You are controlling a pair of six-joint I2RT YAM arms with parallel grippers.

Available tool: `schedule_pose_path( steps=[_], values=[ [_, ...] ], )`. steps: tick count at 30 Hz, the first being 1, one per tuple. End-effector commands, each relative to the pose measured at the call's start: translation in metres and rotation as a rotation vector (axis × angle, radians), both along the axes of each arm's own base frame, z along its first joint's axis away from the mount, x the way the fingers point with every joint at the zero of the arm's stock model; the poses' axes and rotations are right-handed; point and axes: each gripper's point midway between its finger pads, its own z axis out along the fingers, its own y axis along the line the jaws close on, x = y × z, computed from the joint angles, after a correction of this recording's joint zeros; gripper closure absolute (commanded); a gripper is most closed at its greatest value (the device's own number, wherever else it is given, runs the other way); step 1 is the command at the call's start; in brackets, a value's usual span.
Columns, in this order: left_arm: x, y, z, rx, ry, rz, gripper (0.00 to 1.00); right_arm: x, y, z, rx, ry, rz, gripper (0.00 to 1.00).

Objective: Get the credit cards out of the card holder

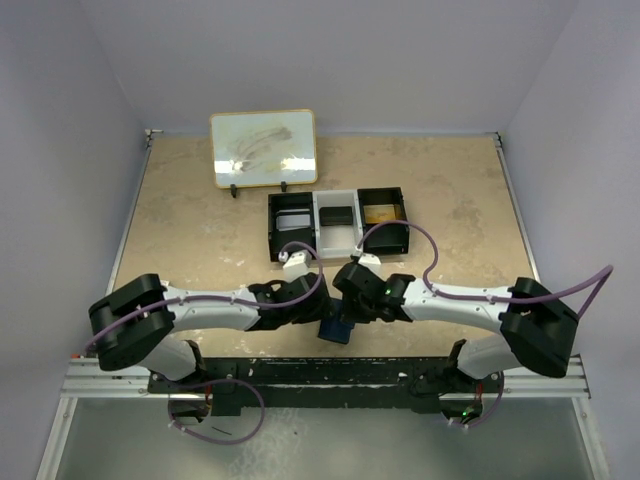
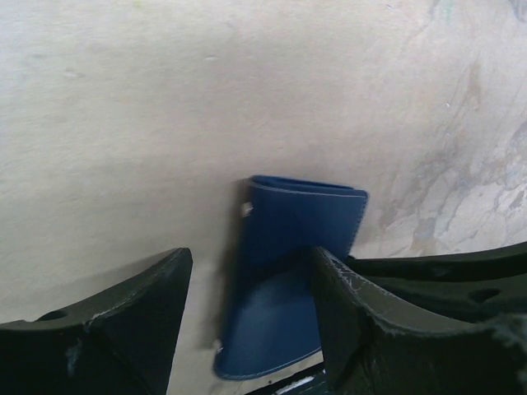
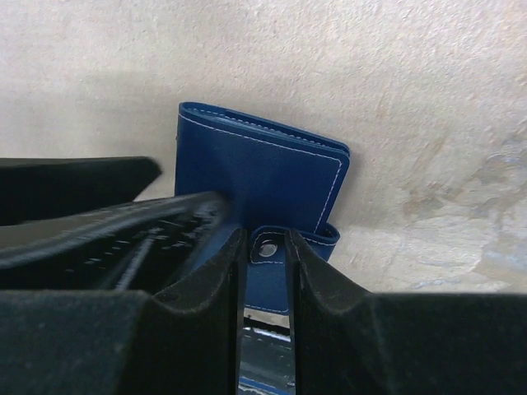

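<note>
Blue card holder [image 2: 296, 222], inside spread left tool [image 2: 251, 255]

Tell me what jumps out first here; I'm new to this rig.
A blue card holder at the near middle draws the eye: the right gripper pinches its snap tab, the left gripper stands open over it. Behind sits a black tray.

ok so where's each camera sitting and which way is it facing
top external: high behind the robot, facing down over the table; left arm and right arm show, card holder between.
left wrist: on the left arm, facing down at the card holder; open left fingers frame it.
right wrist: on the right arm, facing down; right fingers pinch the holder's tab.
shared: all three see the card holder.
</note>
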Motion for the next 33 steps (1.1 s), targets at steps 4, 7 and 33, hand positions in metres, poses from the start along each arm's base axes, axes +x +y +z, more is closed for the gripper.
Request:
schedule_pose_path(
  steps=[4, 7, 33],
  values=[
    [-0.010, -0.013, -0.016, 0.089, 0.007, -0.079, 0.45, -0.008, 0.011, 0.004, 0.104, 0.031, -0.003, 0.88],
    [-0.013, -0.009, -0.024, 0.125, 0.020, -0.081, 0.52, -0.007, 0.010, 0.007, 0.143, 0.025, -0.019, 0.92],
    [-0.012, 0.004, -0.032, 0.206, 0.005, -0.061, 0.85, 0.009, -0.008, 0.021, 0.120, 0.000, 0.002, 0.69]
  ],
)
